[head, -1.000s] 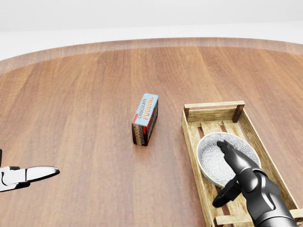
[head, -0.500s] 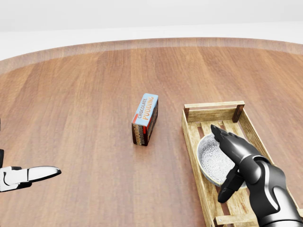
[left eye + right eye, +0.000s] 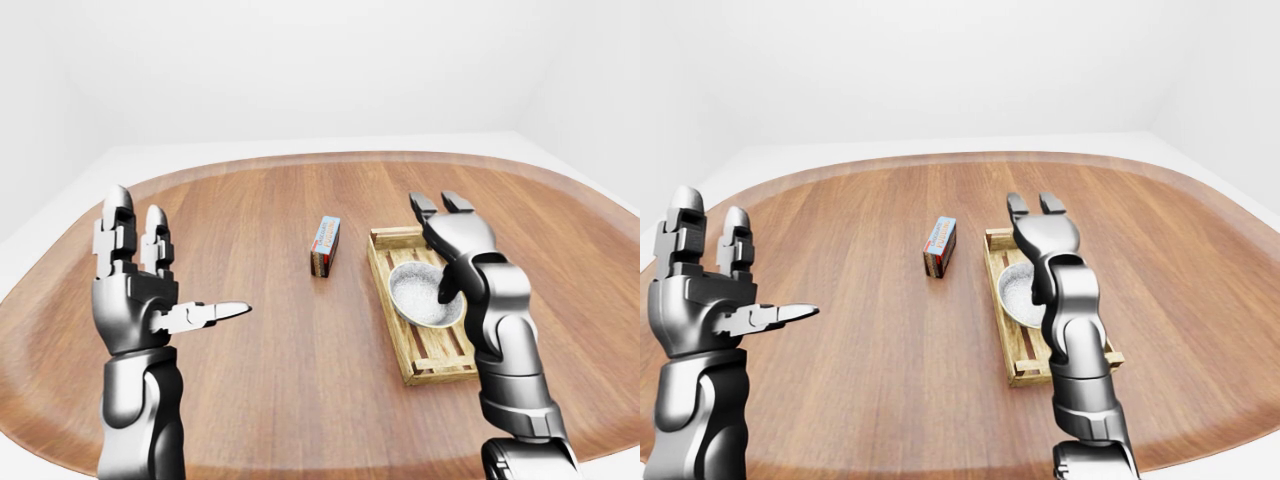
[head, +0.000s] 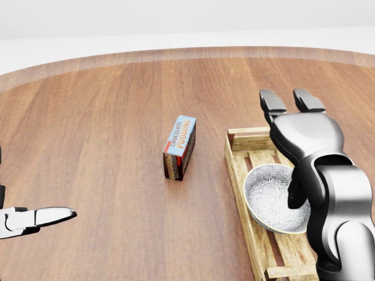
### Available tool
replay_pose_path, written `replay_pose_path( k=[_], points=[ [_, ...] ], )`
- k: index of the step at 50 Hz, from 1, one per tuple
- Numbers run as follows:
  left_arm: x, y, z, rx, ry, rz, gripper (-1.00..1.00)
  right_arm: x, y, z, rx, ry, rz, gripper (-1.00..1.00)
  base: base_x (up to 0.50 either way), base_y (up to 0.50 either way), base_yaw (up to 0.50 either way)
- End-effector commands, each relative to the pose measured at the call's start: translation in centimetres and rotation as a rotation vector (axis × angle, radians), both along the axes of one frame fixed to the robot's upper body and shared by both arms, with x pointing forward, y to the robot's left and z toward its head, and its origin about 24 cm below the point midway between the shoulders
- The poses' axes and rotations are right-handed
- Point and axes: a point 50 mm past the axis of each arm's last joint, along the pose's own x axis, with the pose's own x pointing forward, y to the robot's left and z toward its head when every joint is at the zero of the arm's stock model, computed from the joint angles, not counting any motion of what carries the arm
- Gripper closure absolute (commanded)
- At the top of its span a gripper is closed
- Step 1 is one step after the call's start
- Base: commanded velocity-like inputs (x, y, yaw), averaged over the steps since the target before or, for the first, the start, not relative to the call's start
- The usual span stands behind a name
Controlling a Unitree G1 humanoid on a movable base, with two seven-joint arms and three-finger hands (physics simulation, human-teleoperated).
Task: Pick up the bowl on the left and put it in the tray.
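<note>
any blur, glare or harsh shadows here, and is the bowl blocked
Head view: sharp, no blur; the grey metal right hand hides the right edge of the patterned white bowl and the slatted wooden tray. Left-eye view: soft even light, faint shadows on the round wooden table, mild sheen on the left hand. Right-eye view: equally sharp; the right hand covers more of the bowl.

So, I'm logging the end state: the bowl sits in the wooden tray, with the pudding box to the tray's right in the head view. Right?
Not quite: the bowl does sit in the wooden tray, but the head view shows the pudding box to the tray's left, not its right.
</note>
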Motion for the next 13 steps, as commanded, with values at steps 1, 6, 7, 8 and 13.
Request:
replay_pose_path(
  k=[1,6,7,8,13],
  points=[
    [-0.1,0.1,0.2,0.001,-0.012,0.002,-1.00,-3.2,1.3,6.5,-0.131,-0.339,-0.108,-1.00,0.00,0.00,0.00],
    [-0.2,0.0,0.3,0.001,-0.015,0.001,-1.00,-4.9,1.7,9.0,-0.142,-0.482,-0.143,-1.00,0.00,0.00,0.00],
    [-0.2,0.0,0.3,0.001,-0.017,0.000,-1.00,-5.4,1.8,9.6,-0.153,-0.515,-0.157,-1.00,0.00,0.00,0.00],
    [-0.2,0.0,0.3,0.001,-0.016,0.000,-1.00,-5.7,1.8,10.1,-0.154,-0.543,-0.166,-1.00,0.00,0.00,0.00],
    [-0.3,-0.1,0.4,0.003,-0.020,-0.001,-1.00,-7.6,2.2,11.7,-0.147,-0.659,-0.201,-1.00,0.00,0.00,0.00]
  ],
)
